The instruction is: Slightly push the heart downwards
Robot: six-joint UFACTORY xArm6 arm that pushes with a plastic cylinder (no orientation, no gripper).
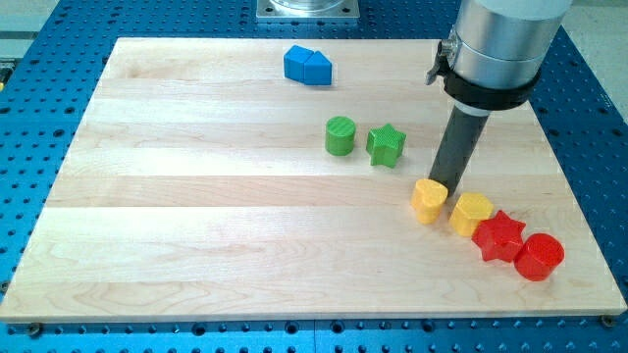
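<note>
Subject: the yellow heart [428,200]. It sits on the view's right half of the tabletop [196,226], below centre, at the upper-left end of a diagonal row of four blocks. Just beside it toward the lower right is a yellow block [472,213], shape unclear, possibly hexagonal; whether the two touch cannot be told. Next in the row are a red star [498,236] and a red cylinder [539,257], close-packed.

My tip [448,184] stands at the heart's upper right edge, at or very near contact; the exact gap is hidden by the rod. There is no claw on this arm, so no open or closed state applies.

Progress, as a judgement: the tip is placed on the heart's upper side, which suits a push toward the view's bottom. How much of the push is done cannot be determined from this single moment. The tip sits off-centre to the right, so the heart could turn or drift left.

Elsewhere: a green cylinder [340,135] and a green star [387,145] lie above and left, well apart from the heart; two blue blocks lie near the top edge.

Surface: pale wooden board, clean, resting on a blue perforated plate [39,196]. The space below the heart is unobstructed.
</note>
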